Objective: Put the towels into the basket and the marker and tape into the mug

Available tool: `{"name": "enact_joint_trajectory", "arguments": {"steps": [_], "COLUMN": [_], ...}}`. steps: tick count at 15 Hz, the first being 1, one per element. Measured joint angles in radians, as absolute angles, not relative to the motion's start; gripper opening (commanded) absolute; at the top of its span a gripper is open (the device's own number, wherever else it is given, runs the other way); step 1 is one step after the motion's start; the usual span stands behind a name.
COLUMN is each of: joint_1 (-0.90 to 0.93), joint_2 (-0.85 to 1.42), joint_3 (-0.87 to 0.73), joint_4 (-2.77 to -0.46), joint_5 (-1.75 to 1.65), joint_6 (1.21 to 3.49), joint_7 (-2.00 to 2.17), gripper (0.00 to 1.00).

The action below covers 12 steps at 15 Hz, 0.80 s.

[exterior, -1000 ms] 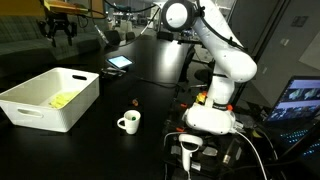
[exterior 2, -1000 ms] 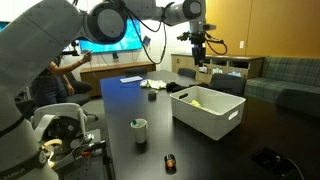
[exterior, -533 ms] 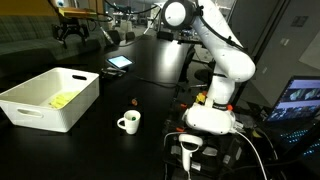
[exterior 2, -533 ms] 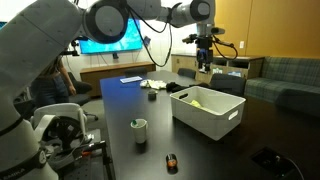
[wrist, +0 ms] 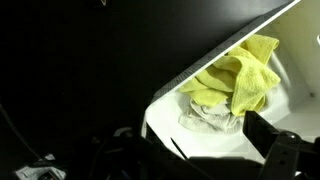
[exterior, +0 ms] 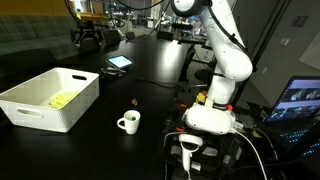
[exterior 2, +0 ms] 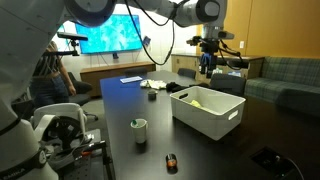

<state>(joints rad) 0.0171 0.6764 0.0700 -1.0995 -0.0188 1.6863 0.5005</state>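
Nearest, a small dark red-spotted object (exterior 2: 170, 160), probably the tape, lies on the black table (exterior 2: 120, 102) near the pale ceramic mug (exterior 2: 140, 131). The white plastic basket (exterior 2: 210, 122) holds yellow cloth towels (wrist: 245, 72). Beyond, the empty gripper (exterior 2: 208, 68) hangs high, fingers spread: steer it over that object, then descend squarely.

The black table (exterior: 150, 85) is carrying a white basket (exterior: 40, 112), sitting flat toward one side; a white mug (exterior: 128, 122) is standing upright, well apart from it; a lit tablet (exterior: 118, 62) is lying flat at the far end; in an exterior view, a small dark object (exterior 2: 169, 161) is resting near the front edge.
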Motion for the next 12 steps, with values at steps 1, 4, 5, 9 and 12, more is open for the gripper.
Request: {"name": "enact_joint_trajectory", "arguments": {"steps": [1,4,5,9,12], "joint_1": [0.007,-0.008,-0.009,-0.021,-0.029], "joint_2": [0.656,0.599,0.582,0.514,0.462], "joint_3": [0.072,0.056,0.046,0.017,0.002], "joint_4": [-1.148,-1.294,-1.344,-1.550,-1.711], "joint_5": [-0.008,0.050,0.076,0.171,0.228], "joint_6": [1.702,1.755,1.777,1.873,1.942], "joint_7": [0.500,0.485,0.478,0.444,0.427], "gripper": [1.00,1.00,1.00,1.00,1.00]}}
